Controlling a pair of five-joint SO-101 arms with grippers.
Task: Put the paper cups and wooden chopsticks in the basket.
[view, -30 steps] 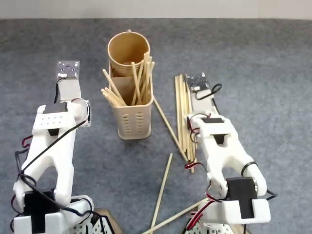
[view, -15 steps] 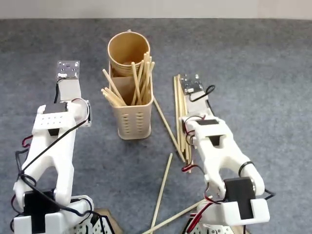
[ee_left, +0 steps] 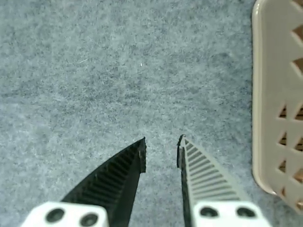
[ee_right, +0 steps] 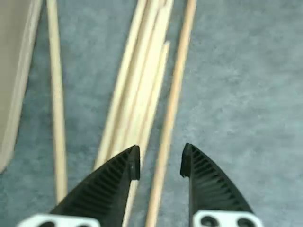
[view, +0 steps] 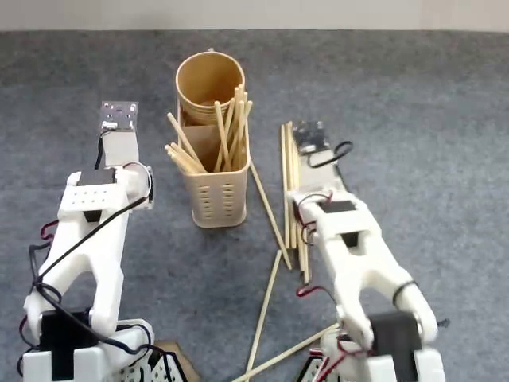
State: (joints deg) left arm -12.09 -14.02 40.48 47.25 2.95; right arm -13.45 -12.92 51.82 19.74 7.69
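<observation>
Basket [view: 216, 203] upright mid-table, with cup [view: 207, 76] and chopsticks [view: 227, 135] inside. Loose chopsticks [view: 288, 171] lie on carpet [view: 413, 119] just right of it. Right gripper [ee_right: 160, 163] low over them, jaws slightly spread, one stick between. Left gripper [ee_left: 162, 151] beside basket, jaws narrowly parted, empty.

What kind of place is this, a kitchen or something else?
Probably a robot test bench, not a kitchen. A white left arm and right arm stand on grey carpet-like cloth. The beige basket, paper cup and wooden chopsticks look staged for practice.
</observation>
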